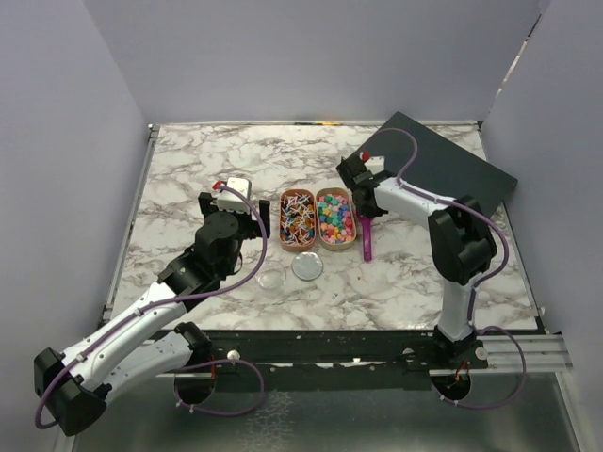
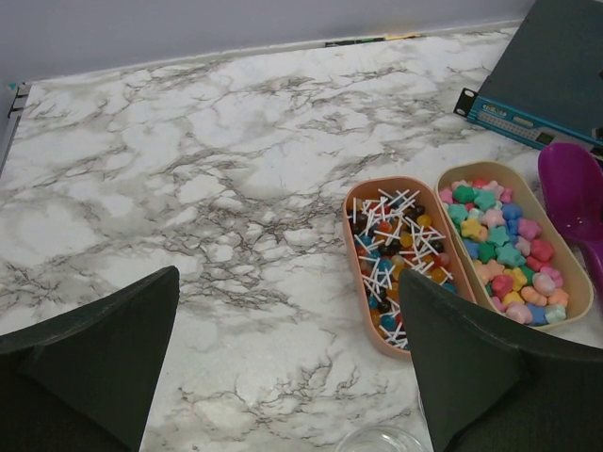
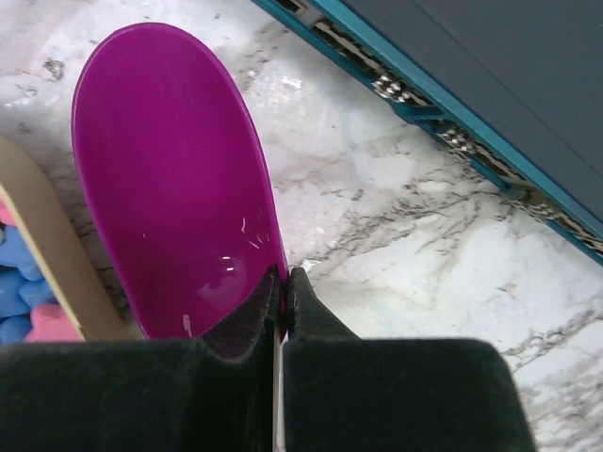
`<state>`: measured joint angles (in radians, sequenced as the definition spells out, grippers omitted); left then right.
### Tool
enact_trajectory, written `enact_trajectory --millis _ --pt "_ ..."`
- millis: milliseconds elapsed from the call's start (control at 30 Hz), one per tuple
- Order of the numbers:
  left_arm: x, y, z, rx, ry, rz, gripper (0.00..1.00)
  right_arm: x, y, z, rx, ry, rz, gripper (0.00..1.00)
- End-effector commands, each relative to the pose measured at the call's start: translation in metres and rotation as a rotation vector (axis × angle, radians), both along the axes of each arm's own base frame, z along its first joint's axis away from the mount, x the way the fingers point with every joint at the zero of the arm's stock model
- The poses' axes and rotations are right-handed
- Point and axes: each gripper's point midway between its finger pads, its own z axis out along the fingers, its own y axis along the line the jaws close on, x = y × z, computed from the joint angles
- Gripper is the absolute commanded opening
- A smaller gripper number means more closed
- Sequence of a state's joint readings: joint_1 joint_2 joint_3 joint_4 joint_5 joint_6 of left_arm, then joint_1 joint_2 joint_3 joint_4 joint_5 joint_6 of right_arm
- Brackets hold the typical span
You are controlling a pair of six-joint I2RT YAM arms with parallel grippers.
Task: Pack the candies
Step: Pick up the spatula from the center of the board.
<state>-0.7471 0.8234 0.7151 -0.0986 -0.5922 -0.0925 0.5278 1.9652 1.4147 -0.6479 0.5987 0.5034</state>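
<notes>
Right end effector (image 3: 284,282) was clamped on scoop (image 3: 170,160) | candies (image 3: 19,301) lay just left of it | left end effector (image 2: 289,282) stood apart | step needed tight hold, slow dip

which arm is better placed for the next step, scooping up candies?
Right. The right gripper is shut on the purple scoop, whose empty bowl is right beside the candies. The left gripper hangs open and empty over the table, holding no tool.
</notes>
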Motion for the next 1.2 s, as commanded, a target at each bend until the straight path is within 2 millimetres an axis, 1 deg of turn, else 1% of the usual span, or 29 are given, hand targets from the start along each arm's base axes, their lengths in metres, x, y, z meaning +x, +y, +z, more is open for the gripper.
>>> enact_trajectory --millis 0,167,333,533,667,800,933,1033,1067,1167 --pt "0.002 0.000 -0.001 -0.003 -0.001 0.002 0.99 0.001 -0.017 0.026 -0.044 -0.072 -0.024 0.01" --pt "0.002 -0.002 -0.002 -0.006 0.004 -0.003 0.99 -0.007 -0.025 0.041 -0.062 -0.092 -0.009 0.01" --pt "0.001 -0.008 -0.004 -0.019 0.016 -0.029 0.99 -0.018 -0.019 0.061 0.008 -0.109 0.076 0.01" --pt "-0.001 -0.019 -0.010 -0.064 0.061 -0.063 0.99 -0.038 0.012 0.083 0.177 -0.100 0.299 0.01" --pt "-0.006 -0.038 -0.016 -0.110 0.131 -0.136 0.99 -0.054 0.037 0.094 0.260 -0.093 0.432 0.01" --pt "-0.012 -0.055 -0.022 -0.141 0.205 -0.204 0.99 -0.075 0.056 0.094 0.254 -0.069 0.563 0.01" --pt "-0.021 -0.081 -0.028 -0.184 0.317 -0.329 0.99 -0.096 0.072 0.094 0.300 -0.080 0.709 0.01" --pt "-0.019 -0.084 -0.030 -0.235 0.387 -0.371 0.99 -0.112 0.087 0.099 0.357 -0.091 0.814 0.01" --pt "-0.024 -0.091 -0.030 -0.268 0.423 -0.432 0.99 -0.117 0.091 0.100 0.365 -0.095 0.848 0.01" --pt "-0.030 -0.098 -0.034 -0.336 0.497 -0.502 0.99 -0.134 0.106 0.102 0.389 -0.103 0.969 0.01"
